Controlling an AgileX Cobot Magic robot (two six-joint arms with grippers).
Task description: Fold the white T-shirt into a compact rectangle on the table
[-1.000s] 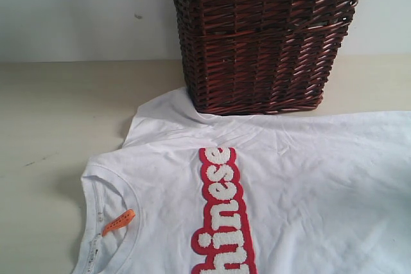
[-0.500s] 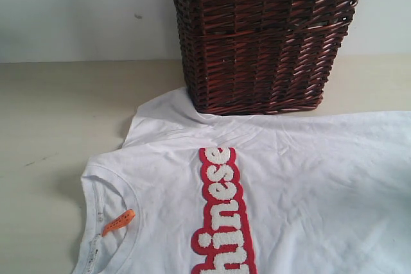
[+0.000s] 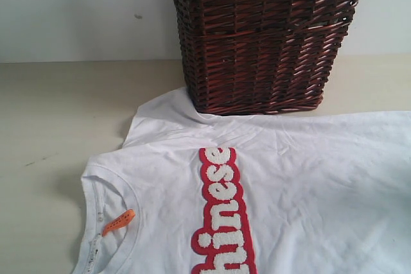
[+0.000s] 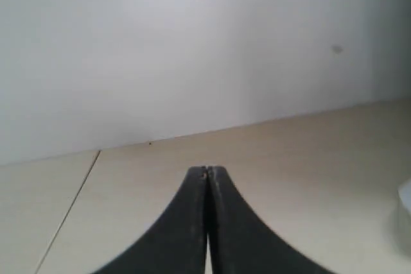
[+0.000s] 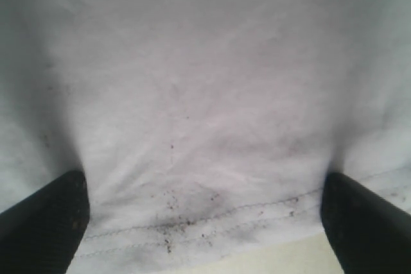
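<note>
Left raised, right unmoved; wrist-only: left end effector (image 4: pixel 207 172) closed, right end effector (image 5: pixel 202 181) wide over T-shirt (image 5: pixel 192 81).

staged tabletop setting: wicker basket (image 3: pixel 263 43), beige table (image 3: pixel 58 107), white wall (image 3: pixel 77 11)

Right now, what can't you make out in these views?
- white T-shirt: lettering and lower body cut off by the exterior view's bottom and right edges.
- basket: top cropped, contents hidden.
- right gripper: open over the hem in its wrist view; contact with cloth unclear.
- Both arms: outside the exterior view.
</note>
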